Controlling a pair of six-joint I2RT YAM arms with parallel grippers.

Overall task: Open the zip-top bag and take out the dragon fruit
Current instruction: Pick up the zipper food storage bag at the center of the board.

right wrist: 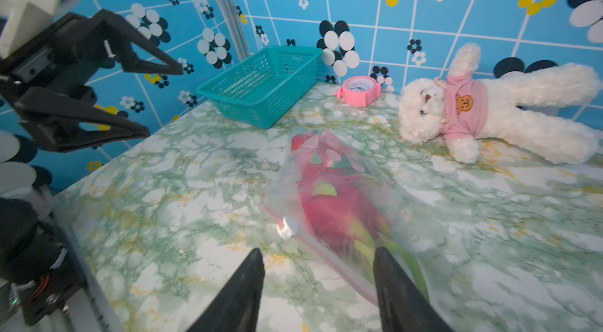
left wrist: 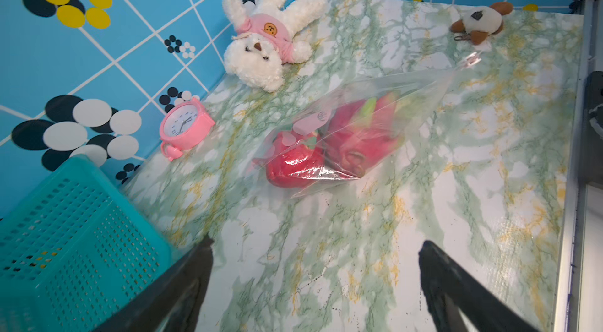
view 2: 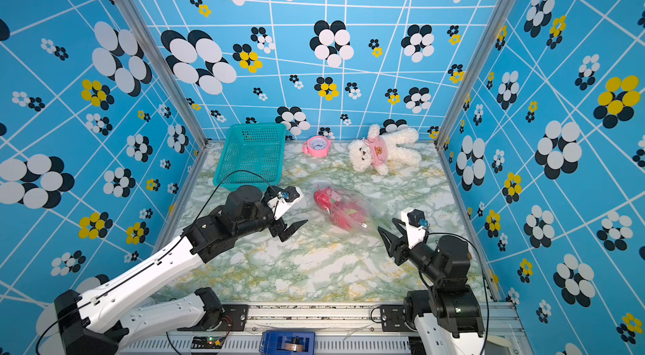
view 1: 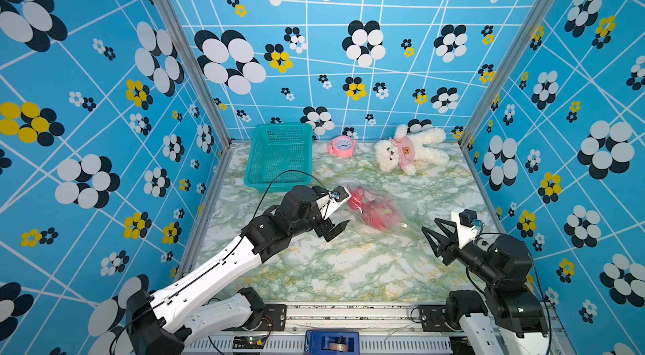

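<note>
Left hand (left wrist: 316, 247) wide open, empty. Right hand (right wrist: 318, 253) half open, above the table, short of near end of zip-top bag (view 1: 375, 212); dragon fruit (right wrist: 336, 209) inside.

Teal mesh basket (view 1: 252, 161) sits back left on the green marble-look desk (view 1: 349, 266). A pink alarm clock (view 1: 341, 145) is near it on the right, then a white teddy bear (view 1: 412, 151) in a pink top, lying down. The left wrist view also catches a small brown-and-white plush (left wrist: 481, 22) near a desk corner.
</note>
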